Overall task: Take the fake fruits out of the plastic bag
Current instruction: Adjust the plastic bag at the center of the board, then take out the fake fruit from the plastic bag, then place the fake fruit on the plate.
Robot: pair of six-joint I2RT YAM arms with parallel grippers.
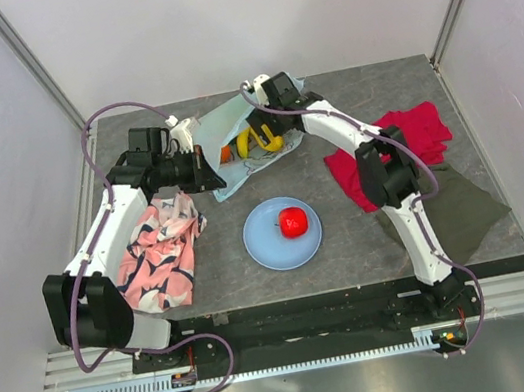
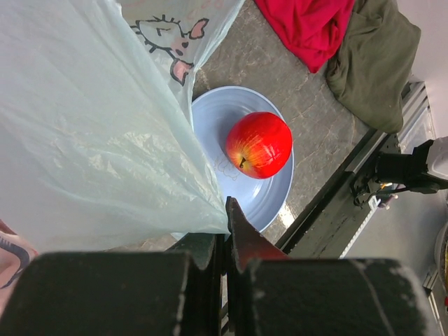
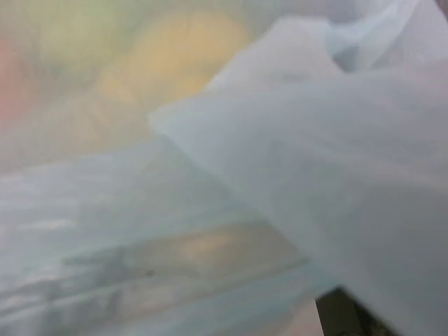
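The pale-blue plastic bag [image 1: 228, 121] lies at the back middle of the table. A yellow banana [image 1: 259, 142] and an orange [image 1: 225, 154] show at its mouth. My left gripper [image 1: 206, 168] is shut on the bag's edge. In the left wrist view the jaws [image 2: 227, 213] pinch a corner of the bag [image 2: 91, 140]. A red apple [image 1: 293, 221] sits on the light-blue plate [image 1: 269, 245], also in the left wrist view [image 2: 258, 144]. My right gripper [image 1: 265, 124] is at the bag's mouth by the banana. Its wrist view is filled by bag film [image 3: 315, 161] with a yellow blur [image 3: 185, 49] behind it, and its fingers are mostly hidden.
A pink patterned cloth [image 1: 159, 247] lies at the left under my left arm. A red cloth [image 1: 414, 134] and an olive cloth [image 1: 462, 206] lie at the right, both also in the left wrist view [image 2: 308, 24] [image 2: 374, 63]. White walls enclose the table.
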